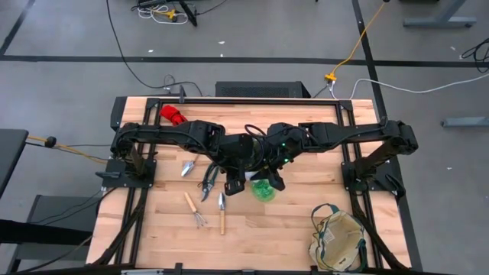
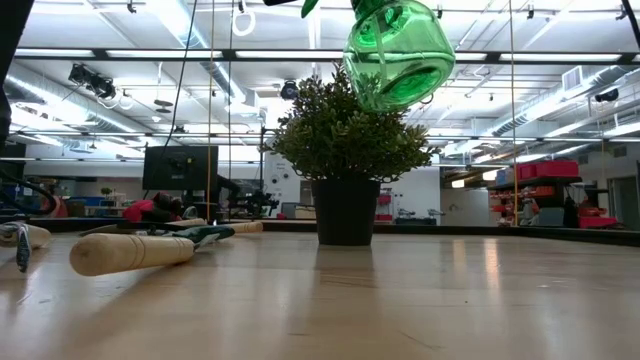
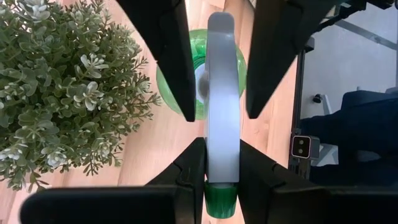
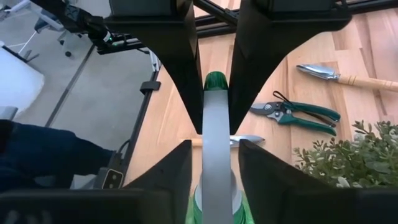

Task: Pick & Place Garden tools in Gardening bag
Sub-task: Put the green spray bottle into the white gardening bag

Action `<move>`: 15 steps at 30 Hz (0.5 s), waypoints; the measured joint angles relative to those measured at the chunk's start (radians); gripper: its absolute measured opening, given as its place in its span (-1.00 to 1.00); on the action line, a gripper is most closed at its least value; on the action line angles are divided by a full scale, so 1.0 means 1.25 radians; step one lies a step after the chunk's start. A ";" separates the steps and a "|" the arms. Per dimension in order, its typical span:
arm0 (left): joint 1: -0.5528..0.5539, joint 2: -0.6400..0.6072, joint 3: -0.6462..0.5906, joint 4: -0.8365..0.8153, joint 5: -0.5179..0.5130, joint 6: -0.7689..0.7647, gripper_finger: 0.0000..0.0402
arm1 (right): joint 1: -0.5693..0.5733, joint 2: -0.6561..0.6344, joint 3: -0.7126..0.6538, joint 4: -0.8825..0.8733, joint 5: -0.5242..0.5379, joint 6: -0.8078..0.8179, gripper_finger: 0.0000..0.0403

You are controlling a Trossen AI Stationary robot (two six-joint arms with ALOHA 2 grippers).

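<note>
A green round spray bottle (image 2: 398,55) with a long white part (image 3: 222,93) hangs high above the table, between both arms at the table's middle (image 1: 263,191). My left gripper (image 3: 222,177) is part open around the white part. My right gripper (image 4: 216,165) is open, its fingers standing on either side of the same white part with small gaps. Several wooden-handled tools (image 1: 221,212) and the dark-handled shears (image 1: 208,182) lie flat on the table left of the bottle. Red gloves (image 1: 173,114) lie at the far left. The beige bag (image 1: 336,238) stands at the near right. My left gripper has the white part between its two fingers near its green-tipped end (image 3: 222,163); this shows in the left wrist view. The fingers point down from above. The bottle hangs below them, clear of the table.
A bushy green plant (image 2: 345,140) in a dark pot stands on the table under the arms, close beside the bottle (image 3: 68,93). Bare wood lies between the bottle and the bag. A black frame rail (image 1: 229,99) runs along the far edge.
</note>
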 joint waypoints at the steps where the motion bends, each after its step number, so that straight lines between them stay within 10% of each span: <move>1: 0.000 0.000 0.000 0.000 0.000 0.000 -0.65 | 0.000 0.000 0.000 0.000 0.000 0.000 -0.39; 15: 0.000 0.000 0.000 0.000 0.003 -0.003 -0.62 | 0.000 -0.001 0.000 0.002 0.001 -0.006 -0.73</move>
